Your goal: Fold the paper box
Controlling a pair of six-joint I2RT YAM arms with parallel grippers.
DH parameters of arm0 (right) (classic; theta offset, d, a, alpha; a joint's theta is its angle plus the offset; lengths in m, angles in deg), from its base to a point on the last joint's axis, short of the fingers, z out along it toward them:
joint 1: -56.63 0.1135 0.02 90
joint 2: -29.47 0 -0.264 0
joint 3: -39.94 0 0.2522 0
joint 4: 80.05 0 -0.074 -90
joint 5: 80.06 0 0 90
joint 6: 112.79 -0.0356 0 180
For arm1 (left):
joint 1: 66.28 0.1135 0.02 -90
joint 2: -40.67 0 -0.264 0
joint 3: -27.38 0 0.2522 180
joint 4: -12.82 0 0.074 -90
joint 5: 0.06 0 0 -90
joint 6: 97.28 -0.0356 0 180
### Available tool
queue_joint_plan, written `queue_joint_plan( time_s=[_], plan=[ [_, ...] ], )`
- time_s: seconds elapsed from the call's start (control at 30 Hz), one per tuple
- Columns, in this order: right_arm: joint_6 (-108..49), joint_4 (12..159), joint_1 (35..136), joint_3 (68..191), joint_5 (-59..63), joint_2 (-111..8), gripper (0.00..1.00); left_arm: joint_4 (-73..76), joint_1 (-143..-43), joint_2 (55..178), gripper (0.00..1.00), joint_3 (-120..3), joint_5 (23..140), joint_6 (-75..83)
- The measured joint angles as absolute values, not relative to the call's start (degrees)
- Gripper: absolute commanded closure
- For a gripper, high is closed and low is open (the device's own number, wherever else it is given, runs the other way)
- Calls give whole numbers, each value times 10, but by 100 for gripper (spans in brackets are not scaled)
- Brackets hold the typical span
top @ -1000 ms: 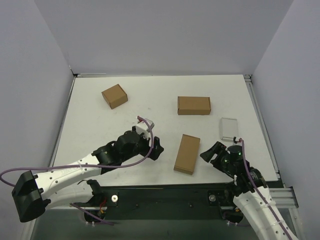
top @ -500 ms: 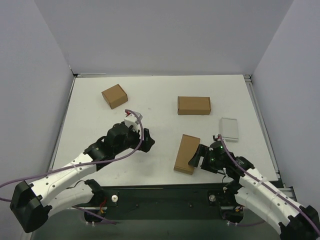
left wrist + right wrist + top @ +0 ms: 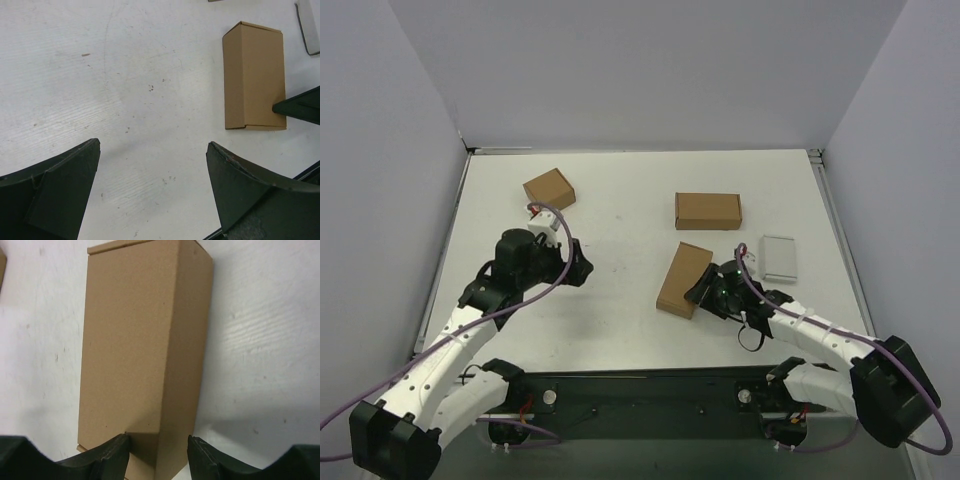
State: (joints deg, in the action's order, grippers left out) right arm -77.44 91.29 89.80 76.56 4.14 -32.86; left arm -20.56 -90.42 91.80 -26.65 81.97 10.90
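The paper box (image 3: pixel 683 280) is a closed oblong brown mailer lying flat at the table's middle, slanted. It also shows in the left wrist view (image 3: pixel 254 75) and fills the right wrist view (image 3: pixel 135 350). My right gripper (image 3: pixel 705 290) is low at the box's near right end. Its jaws (image 3: pixel 157 440) are apart, one finger over the top face and the other at the side face, astride the long edge. My left gripper (image 3: pixel 578 270) is open and empty over bare table left of the box, jaws wide apart (image 3: pixel 152 145).
A smaller squarish brown carton (image 3: pixel 549 191) sits at the back left. A second oblong brown box (image 3: pixel 708 210) lies behind the paper box. A flat pale grey case (image 3: pixel 779 256) lies right of it. Walls enclose the table on three sides.
The right gripper reached left to the box, and the box slid away from the near edge and turned slightly. The left arm drew back to the left, away from the box.
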Motion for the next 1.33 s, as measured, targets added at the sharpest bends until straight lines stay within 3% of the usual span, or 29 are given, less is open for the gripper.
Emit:
queue_joint_plan(
  time_s=[0.3,0.37,0.4,0.43,0.5,0.57,0.73,1.0,1.33],
  plan=[
    [-847,1001,885,812,145,-435,48,-213,-828,916,3,-271,770,71],
    [-845,1002,876,841,155,-464,39,-210,-816,916,3,-271,761,69],
    [-843,1002,873,851,159,-473,23,-206,-809,916,2,-271,756,70],
    [-839,1000,873,859,162,-476,17,-202,-803,916,3,-271,753,70],
    [-822,982,870,878,174,-475,6,-187,-785,915,3,-267,740,72],
    [-797,948,871,903,182,-467,2,-174,-771,911,3,-261,727,73],
    [-709,902,856,932,188,-380,2,-160,-758,901,3,-254,715,87],
    [-577,859,706,916,142,-227,1,-158,-751,892,3,-255,729,103],
    [-498,786,647,901,119,-140,1,-157,-749,857,3,-255,746,105]
  ],
)
